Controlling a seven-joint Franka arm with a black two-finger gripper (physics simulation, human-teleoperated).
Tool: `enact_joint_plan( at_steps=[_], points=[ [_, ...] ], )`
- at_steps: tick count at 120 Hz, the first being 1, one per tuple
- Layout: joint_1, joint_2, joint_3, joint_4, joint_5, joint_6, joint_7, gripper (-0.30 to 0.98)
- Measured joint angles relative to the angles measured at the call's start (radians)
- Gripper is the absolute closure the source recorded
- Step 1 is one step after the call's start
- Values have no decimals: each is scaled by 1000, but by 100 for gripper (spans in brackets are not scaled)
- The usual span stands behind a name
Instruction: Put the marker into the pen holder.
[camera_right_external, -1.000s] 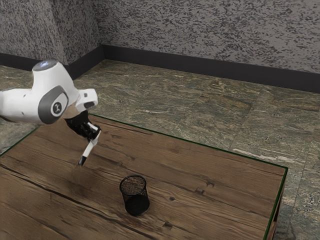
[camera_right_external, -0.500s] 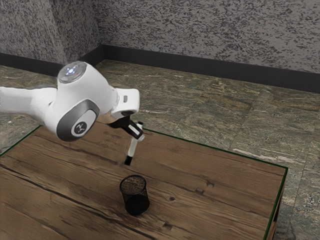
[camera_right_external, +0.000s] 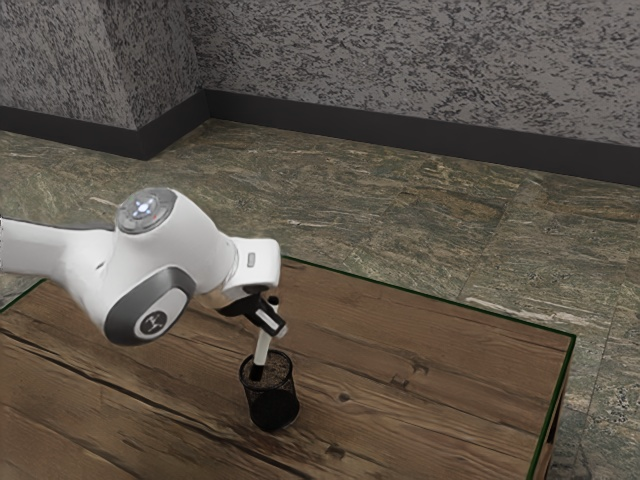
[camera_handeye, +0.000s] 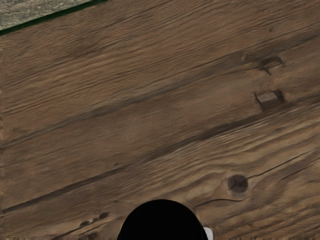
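Lately the white, black-ended marker (camera_right_external: 263, 347) had come down from above the black mesh pen holder (camera_right_external: 272, 409) to just inside its mouth, well in from the wooden table's (camera_right_external: 440, 400) green edge; the black gripper (camera_right_external: 271, 320) pinched it between 2 fingers, so release seemed near.

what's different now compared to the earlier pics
The gripper carried the marker toward the exterior view's right, then down: its dark lower end now shows within the mouth of the pen holder. The marker is still held; nothing was let go. The pen holder stayed put on the table.
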Motion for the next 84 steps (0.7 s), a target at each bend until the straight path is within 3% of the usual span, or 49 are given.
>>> enact_joint_plan(
  at_steps=[24,63,84],
  points=[
    [10,40,0,8,15,29,-23,76],
    [44,101,4,47,113,76,-38,76],
    [44,91,3,36,115,89,-48,76]
  ],
)
